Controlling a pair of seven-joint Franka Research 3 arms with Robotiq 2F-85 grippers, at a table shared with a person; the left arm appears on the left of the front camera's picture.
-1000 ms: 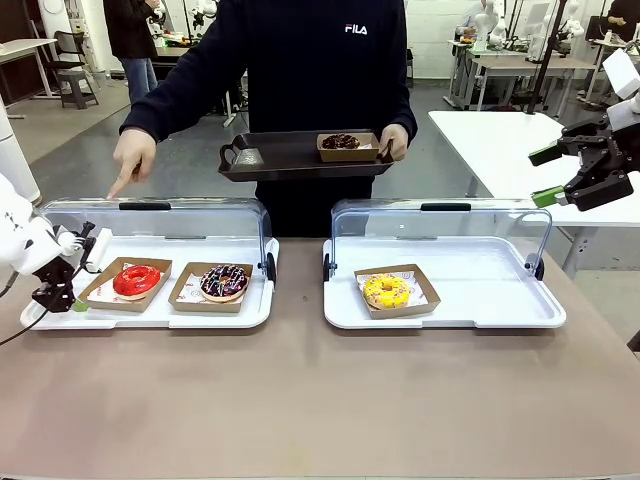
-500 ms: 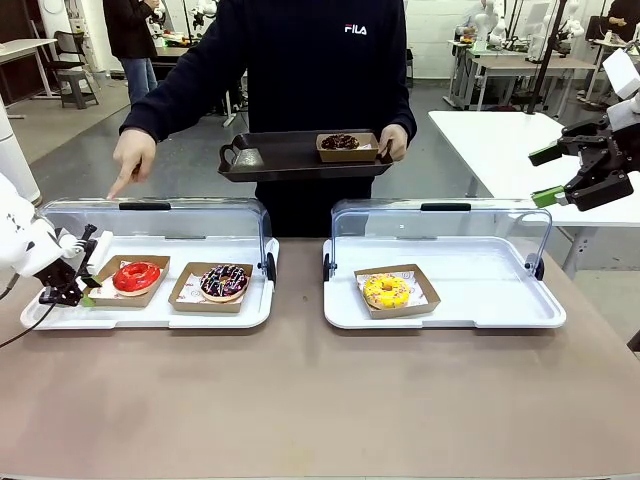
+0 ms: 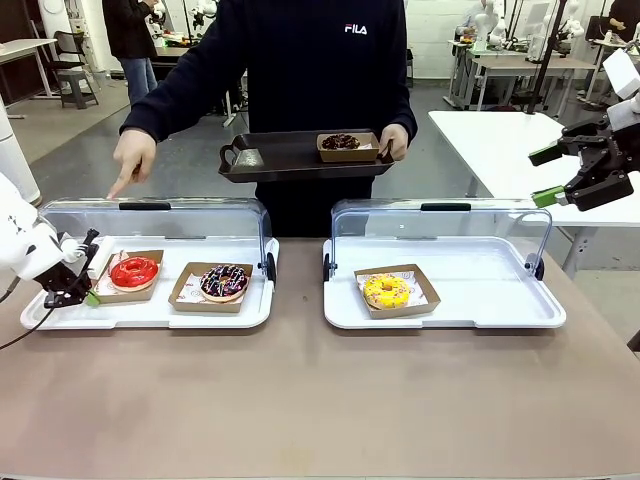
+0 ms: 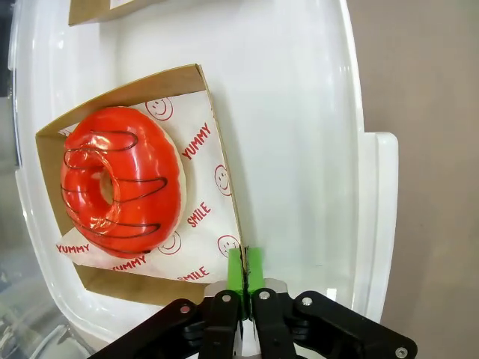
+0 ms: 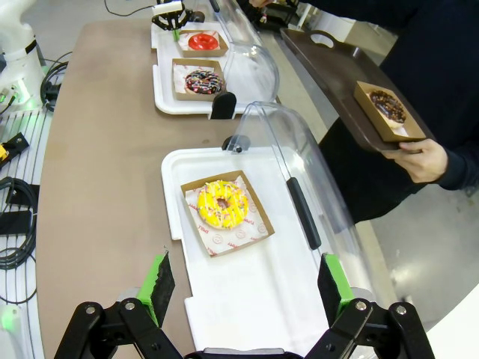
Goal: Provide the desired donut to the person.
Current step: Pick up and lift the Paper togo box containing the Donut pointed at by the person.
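Left gripper (image 3: 90,296) (image 4: 245,263): green pads pressed together, pinching the near-left edge of the cardboard tray (image 3: 150,262) (image 4: 131,288) that holds the red donut (image 3: 133,271) (image 4: 120,182). The donut lies flat, hole up, at the left end of the left white tray (image 3: 150,315). The cardboard tray sits slightly skewed, long side roughly left-right. Its paper liner (image 4: 213,179) reads "YUMMY" and "SMILE" with smiley faces. Just right of it is a chocolate sprinkled donut (image 3: 224,281). The person (image 3: 300,70), "FILA" on the chest, points one hand (image 3: 132,158) down over the far-left lid (image 3: 150,215) and holds a dark tray (image 3: 290,160). The yellow donut (image 3: 386,291) sits in the right white tray (image 3: 500,310). Right gripper (image 3: 547,175) (image 5: 247,278): jaws spread, raised at far right.
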